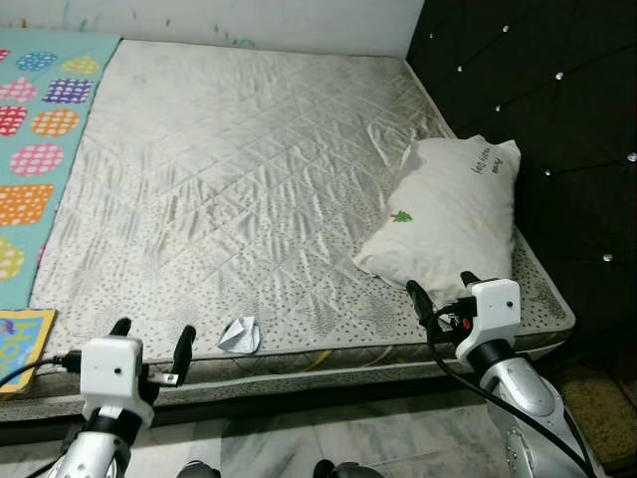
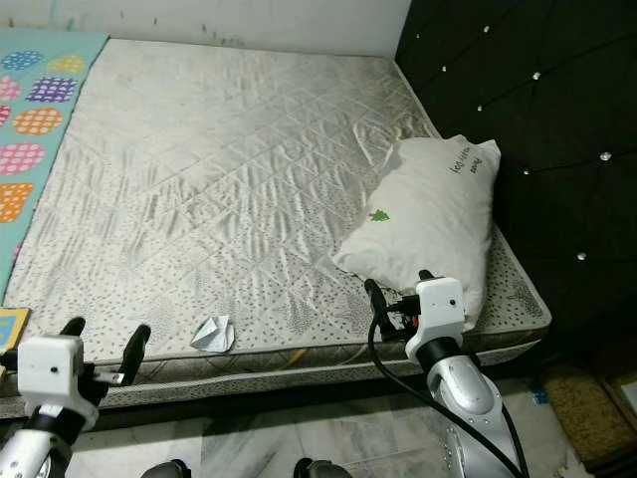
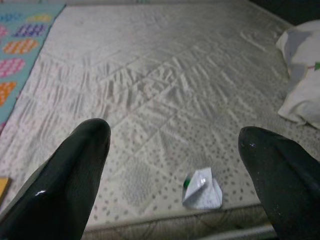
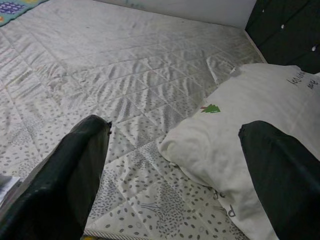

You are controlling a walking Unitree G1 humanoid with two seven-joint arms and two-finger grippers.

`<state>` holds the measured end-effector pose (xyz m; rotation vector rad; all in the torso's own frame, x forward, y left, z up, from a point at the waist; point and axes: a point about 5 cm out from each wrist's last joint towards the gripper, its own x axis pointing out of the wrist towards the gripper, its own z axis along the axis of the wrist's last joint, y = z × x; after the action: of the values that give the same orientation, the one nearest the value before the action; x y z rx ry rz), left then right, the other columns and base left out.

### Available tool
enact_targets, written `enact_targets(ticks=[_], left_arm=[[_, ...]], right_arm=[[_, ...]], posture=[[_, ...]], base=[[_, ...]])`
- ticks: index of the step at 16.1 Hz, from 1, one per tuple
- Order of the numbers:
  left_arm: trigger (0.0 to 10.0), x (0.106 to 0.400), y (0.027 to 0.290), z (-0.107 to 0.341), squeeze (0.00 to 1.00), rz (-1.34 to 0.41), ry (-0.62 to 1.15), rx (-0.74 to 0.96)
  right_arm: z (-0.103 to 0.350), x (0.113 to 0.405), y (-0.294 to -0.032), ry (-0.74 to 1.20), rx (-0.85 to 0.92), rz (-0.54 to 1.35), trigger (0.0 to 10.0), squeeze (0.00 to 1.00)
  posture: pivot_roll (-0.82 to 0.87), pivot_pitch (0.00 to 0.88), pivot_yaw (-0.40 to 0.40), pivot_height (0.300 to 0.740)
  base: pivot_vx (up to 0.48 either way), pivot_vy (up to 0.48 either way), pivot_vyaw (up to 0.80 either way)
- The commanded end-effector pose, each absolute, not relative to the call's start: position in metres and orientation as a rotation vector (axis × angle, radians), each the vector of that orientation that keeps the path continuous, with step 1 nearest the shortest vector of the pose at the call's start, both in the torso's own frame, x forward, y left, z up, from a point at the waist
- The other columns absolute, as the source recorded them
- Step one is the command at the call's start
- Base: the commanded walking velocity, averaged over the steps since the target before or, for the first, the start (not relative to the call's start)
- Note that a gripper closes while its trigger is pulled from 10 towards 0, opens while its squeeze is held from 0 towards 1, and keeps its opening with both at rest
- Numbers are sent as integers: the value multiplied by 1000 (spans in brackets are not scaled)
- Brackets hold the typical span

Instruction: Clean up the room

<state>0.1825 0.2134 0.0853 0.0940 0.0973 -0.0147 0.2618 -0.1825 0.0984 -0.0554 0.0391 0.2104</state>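
A crumpled white paper scrap (image 1: 239, 336) lies on the grey quilted mattress (image 1: 249, 169) near its front edge. My left gripper (image 1: 152, 340) hovers open just left of the scrap, at the mattress edge; the scrap (image 3: 202, 189) sits between and beyond its fingers. A white pillow (image 1: 448, 214) with a small green tree print rests at the right side against the headboard. My right gripper (image 1: 438, 289) is open at the pillow's near corner, with the pillow (image 4: 250, 130) straight ahead of its fingers.
A black tufted headboard (image 1: 557, 119) rises along the right. A colourful dotted play mat (image 1: 40, 149) lies on the left part of the mattress, with a yellow book (image 1: 20, 344) at its near end. Marble floor (image 1: 348, 438) lies in front of the bed.
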Motion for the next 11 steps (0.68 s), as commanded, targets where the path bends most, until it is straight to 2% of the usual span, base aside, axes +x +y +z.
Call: enact_targets(ticks=[1,5,8,11], left_arm=[[10000,180,212,83,0,-20,113,81],[10000,180,211,83,0,-22,115,82],[10000,181,211,83,0,-24,114,86],[10000,183,209,84,0,-39,108,74]], right_arm=[[97,261,-187,54,-65,202,10000,0],[97,262,-183,48,-115,233,10000,0],[98,262,-181,41,-134,243,10000,0],[98,263,-182,41,-98,225,10000,0]], posture=[[81,162,-110,740],[81,164,-112,740],[84,164,-112,740],[83,165,-109,740]], base=[[0,0,0],[0,0,0],[0,0,800],[0,0,0]])
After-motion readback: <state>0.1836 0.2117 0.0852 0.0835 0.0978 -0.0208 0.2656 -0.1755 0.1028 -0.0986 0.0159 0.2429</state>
